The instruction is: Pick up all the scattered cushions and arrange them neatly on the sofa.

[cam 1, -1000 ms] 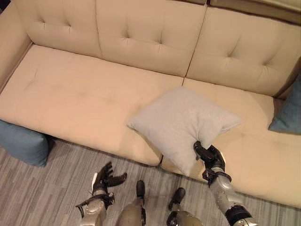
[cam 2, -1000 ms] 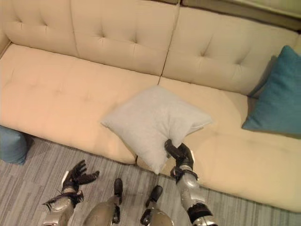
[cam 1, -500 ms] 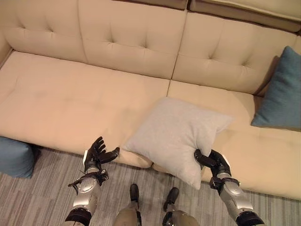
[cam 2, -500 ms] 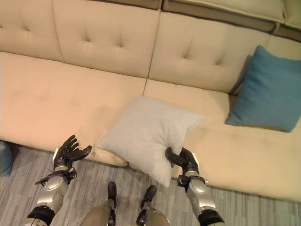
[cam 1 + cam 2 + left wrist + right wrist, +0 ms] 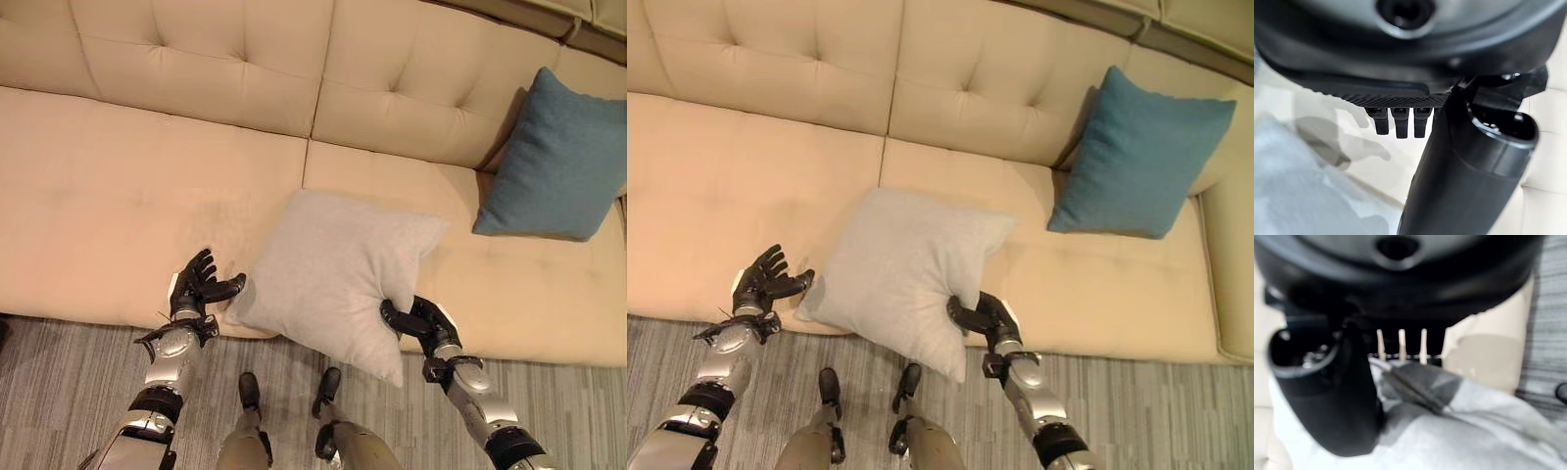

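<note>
right hand [image 5: 423, 323] clenches near edge of grey cushion [image 5: 333, 269], which lies mid-sofa [image 5: 118, 186], corner overhanging front. left hand [image 5: 199, 289] relaxed, just left of it. teal cushion [image 5: 558, 157] leans far right. best: brace w/ left, lift, stand against backrest.

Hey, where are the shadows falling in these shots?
Left wrist view: the left robot hand throws a soft shadow of its fingers on the sofa seat, beside the grey cushion. Left eye view: the blue cushion shades the backrest just to the robot's left of it. Right wrist view: the cushion fold pinched by the right robot hand lies dark in shade.
</note>
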### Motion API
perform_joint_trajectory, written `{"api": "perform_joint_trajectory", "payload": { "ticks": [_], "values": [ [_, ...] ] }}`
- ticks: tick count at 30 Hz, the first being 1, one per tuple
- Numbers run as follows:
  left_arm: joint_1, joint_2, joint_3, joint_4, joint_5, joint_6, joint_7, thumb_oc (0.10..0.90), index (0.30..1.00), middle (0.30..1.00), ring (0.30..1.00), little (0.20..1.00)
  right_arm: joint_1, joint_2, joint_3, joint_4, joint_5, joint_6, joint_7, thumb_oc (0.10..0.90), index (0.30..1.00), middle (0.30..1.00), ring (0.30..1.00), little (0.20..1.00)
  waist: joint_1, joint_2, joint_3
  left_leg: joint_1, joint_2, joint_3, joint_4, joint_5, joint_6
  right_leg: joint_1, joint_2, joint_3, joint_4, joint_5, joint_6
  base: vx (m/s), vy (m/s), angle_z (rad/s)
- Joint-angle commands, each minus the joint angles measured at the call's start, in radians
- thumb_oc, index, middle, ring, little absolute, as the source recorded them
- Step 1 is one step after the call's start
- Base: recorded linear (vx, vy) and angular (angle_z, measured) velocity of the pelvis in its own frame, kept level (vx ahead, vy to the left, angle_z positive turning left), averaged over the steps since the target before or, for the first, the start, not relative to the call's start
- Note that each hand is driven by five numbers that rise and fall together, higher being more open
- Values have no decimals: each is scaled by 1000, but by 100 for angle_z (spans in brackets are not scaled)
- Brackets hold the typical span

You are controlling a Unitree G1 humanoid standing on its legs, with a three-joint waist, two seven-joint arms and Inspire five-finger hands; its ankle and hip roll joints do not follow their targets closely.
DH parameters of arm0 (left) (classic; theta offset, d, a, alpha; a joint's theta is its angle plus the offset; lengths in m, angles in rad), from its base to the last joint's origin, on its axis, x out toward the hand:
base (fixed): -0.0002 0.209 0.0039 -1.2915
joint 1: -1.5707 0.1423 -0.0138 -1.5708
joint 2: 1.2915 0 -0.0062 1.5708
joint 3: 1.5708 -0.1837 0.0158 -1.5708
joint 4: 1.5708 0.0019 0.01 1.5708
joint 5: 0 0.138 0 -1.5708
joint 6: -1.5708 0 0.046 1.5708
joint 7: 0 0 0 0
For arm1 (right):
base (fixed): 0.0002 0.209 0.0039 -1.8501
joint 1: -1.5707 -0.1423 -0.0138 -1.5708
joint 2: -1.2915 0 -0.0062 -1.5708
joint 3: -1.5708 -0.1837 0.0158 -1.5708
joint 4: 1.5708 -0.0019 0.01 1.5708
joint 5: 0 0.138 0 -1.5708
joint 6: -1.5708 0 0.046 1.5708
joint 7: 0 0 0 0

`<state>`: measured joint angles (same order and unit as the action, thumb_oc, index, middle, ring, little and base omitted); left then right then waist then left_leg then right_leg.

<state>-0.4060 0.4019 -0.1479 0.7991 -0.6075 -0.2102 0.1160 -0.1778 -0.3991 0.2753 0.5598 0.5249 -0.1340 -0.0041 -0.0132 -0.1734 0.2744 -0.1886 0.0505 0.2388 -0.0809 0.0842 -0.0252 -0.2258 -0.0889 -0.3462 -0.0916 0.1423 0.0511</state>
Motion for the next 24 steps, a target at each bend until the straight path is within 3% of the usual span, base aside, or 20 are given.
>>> {"api": "perform_joint_trajectory", "payload": {
  "ticks": [1, 5, 15, 16, 17, 18, 24],
  "values": [
    [-40, -34, -35, -73, -57, -51, -41, 800, 900, 900, 900, 900, -4, -46, -26, -92, 1, -56, 12, 400, 300, 300, 300, 300, 20, 10, -27, -4, 2, -77, 2, -73, -38, 2, -16, 44, 4, -37, 121, 0, 0, 0],
    [-19, -112, -73, -107, -87, -48, -53, 800, 900, 900, 900, 900, -14, -24, -15, -108, -13, -58, 2, 400, 300, 300, 300, 300, 21, 16, -15, -6, -3, -82, 2, -72, -36, -1, -20, 39, 4, -36, 118, 0, 0, 0],
    [68, -206, -196, -146, -70, 0, -115, 800, 900, 900, 900, 900, -1, 9, -3, -178, -42, -61, -6, 400, 300, 300, 300, 300, 26, 20, 2, -8, -9, -87, 4, -71, -31, -1, -27, 39, 4, -34, 114, 0, 0, 0],
    [74, -206, -204, -155, -68, 0, -119, 728, 792, 792, 792, 792, 4, 11, -6, -184, -41, -63, -5, 400, 300, 300, 300, 300, 26, 21, 2, -8, -9, -87, 3, -70, -31, 0, -27, 40, 4, -34, 114, 0, 0, 0],
    [76, -205, -210, -169, -66, 3, -125, 500, 451, 451, 451, 451, 11, 14, -11, -192, -40, -64, -5, 400, 300, 300, 300, 300, 25, 21, 1, -8, -10, -88, 3, -70, -31, 0, -27, 39, 4, -35, 114, 0, 0, 0],
    [80, -205, -211, -177, -69, 3, -128, 400, 300, 300, 300, 300, 16, 16, -14, -199, -39, -64, -4, 400, 300, 300, 300, 300, 25, 21, 1, -6, -10, -88, 3, -71, -31, 1, -28, 38, 4, -35, 114, 0, 0, 0],
    [84, -191, -174, -238, -99, -13, -116, 400, 300, 300, 300, 300, 36, 21, -31, -232, -33, -71, -2, 400, 300, 300, 300, 300, 27, 23, -8, 1, -10, -88, 2, -73, -30, 7, -27, 39, 4, -39, 114, -2, -5, 0]
  ]
}}
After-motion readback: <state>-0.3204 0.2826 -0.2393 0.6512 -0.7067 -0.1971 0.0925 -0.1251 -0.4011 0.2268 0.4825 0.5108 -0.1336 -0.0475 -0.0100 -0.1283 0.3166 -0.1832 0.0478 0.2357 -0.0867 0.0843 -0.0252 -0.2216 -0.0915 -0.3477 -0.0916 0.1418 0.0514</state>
